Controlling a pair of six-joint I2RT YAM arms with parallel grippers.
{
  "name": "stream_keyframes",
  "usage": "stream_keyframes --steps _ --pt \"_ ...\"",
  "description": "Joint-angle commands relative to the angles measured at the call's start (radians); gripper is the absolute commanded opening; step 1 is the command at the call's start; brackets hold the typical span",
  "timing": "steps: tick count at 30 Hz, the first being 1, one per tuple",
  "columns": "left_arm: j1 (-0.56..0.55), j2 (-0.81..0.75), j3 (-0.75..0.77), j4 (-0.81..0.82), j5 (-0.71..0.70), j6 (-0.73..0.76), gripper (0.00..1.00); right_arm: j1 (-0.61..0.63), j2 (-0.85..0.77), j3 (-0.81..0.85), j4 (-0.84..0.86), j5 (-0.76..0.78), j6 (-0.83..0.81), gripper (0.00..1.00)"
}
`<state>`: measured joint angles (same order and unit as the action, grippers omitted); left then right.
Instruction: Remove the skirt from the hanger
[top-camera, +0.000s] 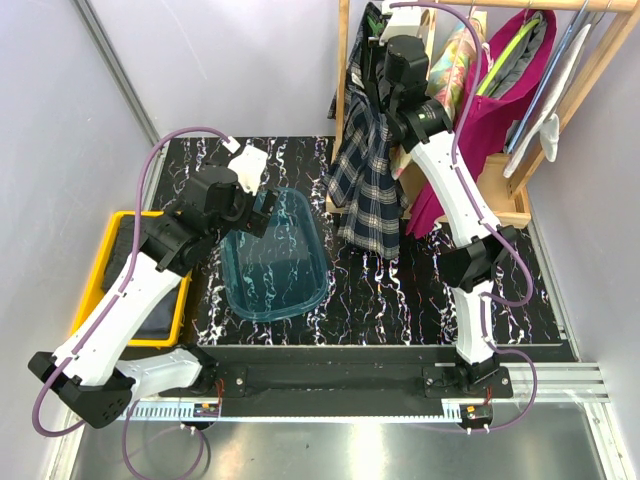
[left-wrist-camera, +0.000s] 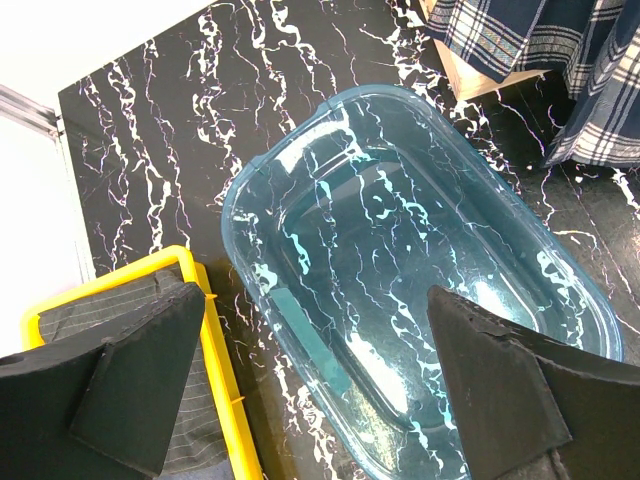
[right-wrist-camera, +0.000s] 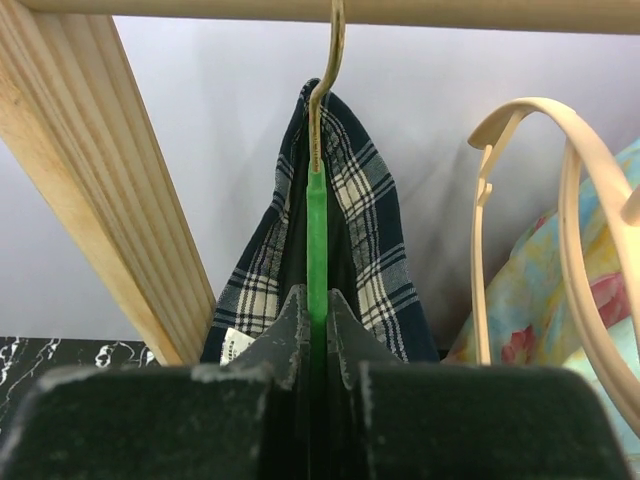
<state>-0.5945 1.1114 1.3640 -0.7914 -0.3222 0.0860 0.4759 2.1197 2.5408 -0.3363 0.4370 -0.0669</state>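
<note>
My right end effector (right-wrist-camera: 311, 310) is clamped on the neck of the thin green plastic hanger (right-wrist-camera: 316, 220), just below its hook, which hangs from the pale wooden rack (right-wrist-camera: 110, 190). The pleated navy plaid skirt (right-wrist-camera: 372, 235) is draped over that hanger, its folds falling toward the black marbled surface (left-wrist-camera: 140, 120). My left end effector (left-wrist-camera: 315, 350) hovers with fingers wide apart, gripping nothing, above a translucent teal plastic tub (left-wrist-camera: 245, 190).
</note>
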Motion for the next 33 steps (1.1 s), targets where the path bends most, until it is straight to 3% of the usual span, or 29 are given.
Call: stream_keyframes --steps 1,11,16,19,25,29,33 --pt "0.004 -0.016 0.001 0.047 -0.015 0.003 0.99 0.003 -0.024 0.061 0.111 0.017 -0.057 0.00" --pt "0.005 -0.018 0.001 0.044 -0.015 0.000 0.99 0.003 -0.040 0.219 0.189 -0.040 -0.068 0.00" --pt "0.009 -0.019 0.004 0.041 -0.009 -0.006 0.99 0.003 -0.113 0.196 0.132 -0.054 -0.027 0.00" --pt "0.012 -0.019 0.018 0.037 -0.003 -0.005 0.99 0.007 -0.237 0.025 0.108 -0.066 0.012 0.00" --pt "0.012 -0.015 0.063 0.032 0.014 0.000 0.99 0.075 -0.556 -0.492 0.108 -0.060 0.007 0.00" --pt "0.012 -0.007 0.084 0.031 0.043 0.003 0.99 0.116 -0.748 -0.645 -0.024 -0.095 0.038 0.00" --pt "0.012 0.014 0.141 0.023 0.098 0.001 0.99 0.119 -0.965 -0.714 -0.191 -0.317 0.189 0.00"
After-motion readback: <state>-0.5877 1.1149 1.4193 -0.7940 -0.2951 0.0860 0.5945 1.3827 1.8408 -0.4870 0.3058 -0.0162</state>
